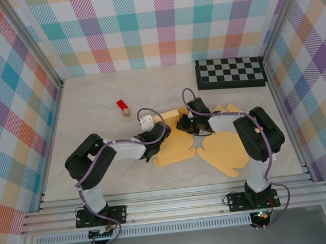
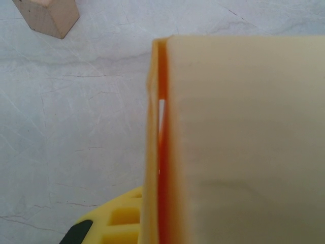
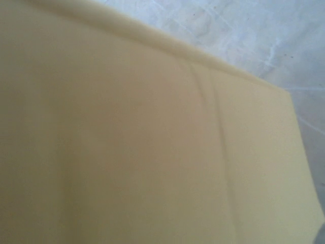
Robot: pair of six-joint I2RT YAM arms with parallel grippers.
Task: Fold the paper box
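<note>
Closest to us, in the left wrist view, is a flap of the paper box (image 2: pixel 244 142), doubled over w/ an orange-lit slit btwn its two layers. We read the left gripper (image 1: pixel 152 139) as clamped tight on that doubled left edge, prob. to pin the crease while the other side gets worked. Its arm reaches low and rightward, elbow bent above its base. At the far ctr of the sheet sits the right gripper (image 1: pixel 184 123); we can't tell if it's clenched or released. That arm arcs left from a tall elbow. Paper box lies mostly flat mid-table, btwn both arms; wood block (image 1: pixel 123 107) lies apart, far left.
</note>
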